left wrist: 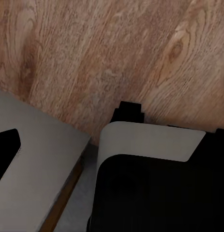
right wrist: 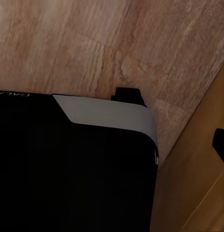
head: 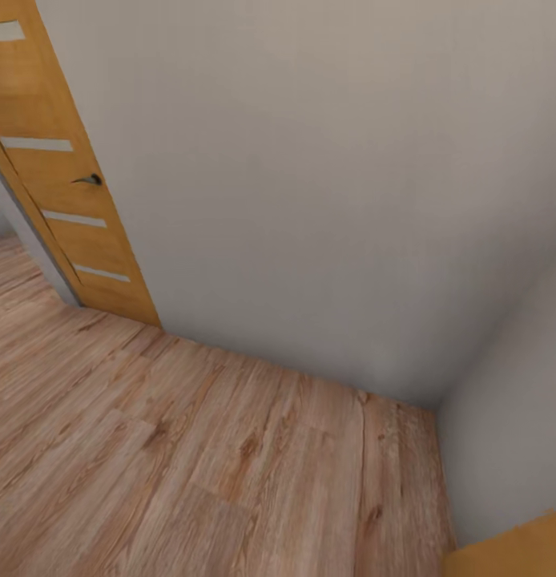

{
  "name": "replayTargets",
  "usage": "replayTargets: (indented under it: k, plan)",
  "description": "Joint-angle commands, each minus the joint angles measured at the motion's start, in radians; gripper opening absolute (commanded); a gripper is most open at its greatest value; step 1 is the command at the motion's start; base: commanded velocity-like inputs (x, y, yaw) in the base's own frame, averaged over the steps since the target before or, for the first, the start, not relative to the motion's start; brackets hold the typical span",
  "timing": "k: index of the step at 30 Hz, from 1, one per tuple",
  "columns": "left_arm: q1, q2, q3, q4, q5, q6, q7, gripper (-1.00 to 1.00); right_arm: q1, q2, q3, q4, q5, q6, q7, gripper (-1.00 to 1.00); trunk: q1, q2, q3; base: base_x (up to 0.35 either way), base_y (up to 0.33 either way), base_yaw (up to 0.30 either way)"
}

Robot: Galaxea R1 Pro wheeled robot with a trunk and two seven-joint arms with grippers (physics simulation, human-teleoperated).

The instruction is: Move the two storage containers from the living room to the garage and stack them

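Note:
The two storage containers are out of view, and so are the garage and its floor. I face a corner of pale grey walls (head: pixel 310 200) over light wood planks (head: pixel 190 465). Both wrist views look down at the planks past my own black and pale body (left wrist: pixel 150 145) (right wrist: pixel 107 116). A black part (left wrist: pixel 5 150) at the edge of the left wrist view and another (right wrist: pixel 222 145) in the right wrist view may be fingers. I cannot tell how the jaws stand.
A wooden door (head: pixel 70 200) with pale glass strips and a dark handle (head: pixel 90 179) stands at the left, with floor running past it. A second grey wall (head: pixel 518 385) closes the right side. An orange wooden surface (head: pixel 518 553) shows at the lower right.

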Motion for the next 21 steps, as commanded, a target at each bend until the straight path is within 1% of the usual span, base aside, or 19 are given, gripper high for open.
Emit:
replayTargets:
  k: [1, 14, 16, 21]
  plan:
    - [-0.001, 0.0, 0.0, 0.0, 0.009, 0.002, 0.003, 1.0, -0.001, 0.001, 0.008, 0.003, -0.009, -0.005, -0.001, 1.0, 0.001, 0.0, -0.001, 0.309, 0.0, 0.012]
    - [-0.001, 0.0, 0.0, 0.0, 0.01, 0.002, 0.003, 1.0, -0.001, 0.001, 0.008, 0.003, -0.009, -0.005, -0.001, 1.0, 0.001, 0.0, -0.001, 0.32, 0.0, 0.002]
    - [-0.001, 0.0, 0.0, 0.0, 0.01, 0.002, 0.003, 1.0, -0.001, 0.001, 0.008, 0.003, -0.009, -0.006, -0.001, 1.0, 0.001, 0.0, -0.001, 0.321, 0.0, 0.138]
    - [-0.001, 0.0, 0.0, 0.0, 0.01, 0.002, 0.003, 1.0, -0.001, 0.001, 0.008, 0.003, -0.009, -0.006, -0.001, 1.0, 0.001, 0.0, -0.001, 0.321, 0.0, 0.245]
